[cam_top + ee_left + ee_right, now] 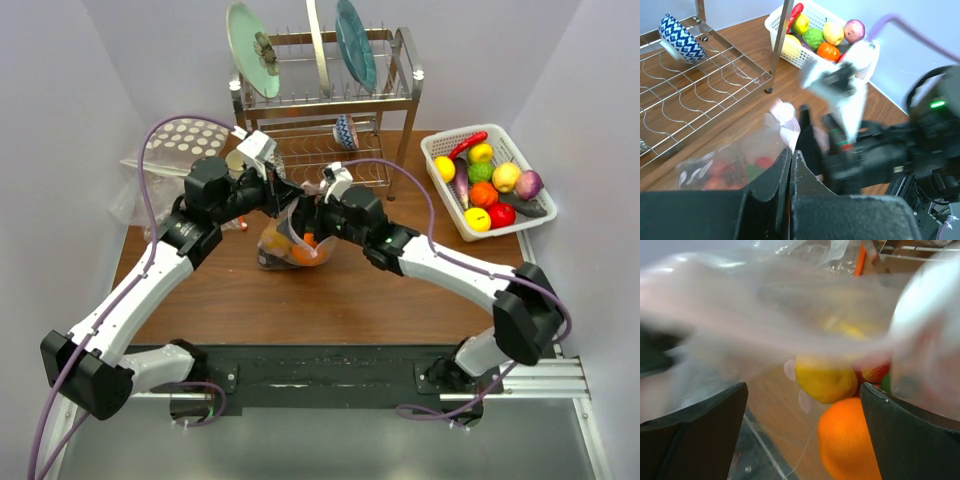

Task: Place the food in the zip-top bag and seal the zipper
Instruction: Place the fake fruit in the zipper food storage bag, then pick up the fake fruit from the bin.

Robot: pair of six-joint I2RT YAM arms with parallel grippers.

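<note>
My left gripper is closed, its two dark fingers pressed together on a thin fold of the zip-top bag near its mouth. A pale pinkish strip of plastic sticks up just past the tips, though I can't tell whether that strip is the zipper. The rest of the bag sags to the left of these fingers, with red and green pieces showing dimly through the film. My right gripper faces it from the other side with its jaws spread wide and nothing clamped between them. The blurred film of the bag is stretched across in front of them. Inside the bag, a yellow lemon sits between the two right fingers and an orange lies just below it, towards the right finger. From above, both wrists meet over the bag at the middle of the table. Beyond my left fingertips, well off to the right, the white basket holds more food. To the left stands the wire dish rack, holding a blue patterned bowl.
</note>
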